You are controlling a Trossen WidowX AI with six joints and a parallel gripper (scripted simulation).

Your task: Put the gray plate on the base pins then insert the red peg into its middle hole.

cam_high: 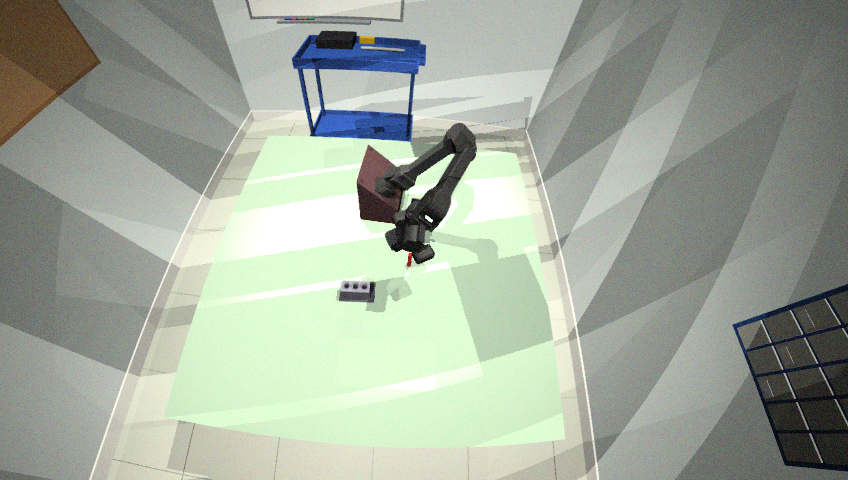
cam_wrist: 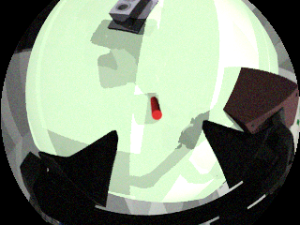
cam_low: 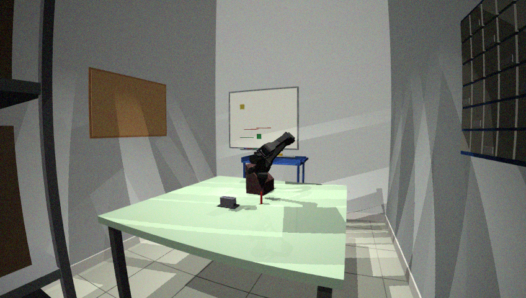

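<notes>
The gray plate (cam_high: 355, 290) (cam_low: 227, 200) (cam_wrist: 131, 6) sits on the dark base (cam_wrist: 126, 26), left of the arm in the top view. It looks level, with several holes upward; the pins are hidden, and I cannot tell whether it is fully down. The red peg (cam_high: 409, 259) (cam_low: 261, 198) (cam_wrist: 156, 109) stands upright on the table, apart from the plate. My gripper (cam_high: 408, 248) (cam_wrist: 161, 130) is open and empty, above the peg. In the wrist view the peg shows between and slightly beyond the fingertips.
The pale green table (cam_high: 333, 368) (cam_low: 206, 225) carries everything. A dark reddish-brown block (cam_high: 377, 199) (cam_low: 254, 187) (cam_wrist: 260, 96) stands behind the peg, under the arm's base. A blue cart (cam_high: 360, 62) (cam_low: 291, 161) stands beyond the table's back edge.
</notes>
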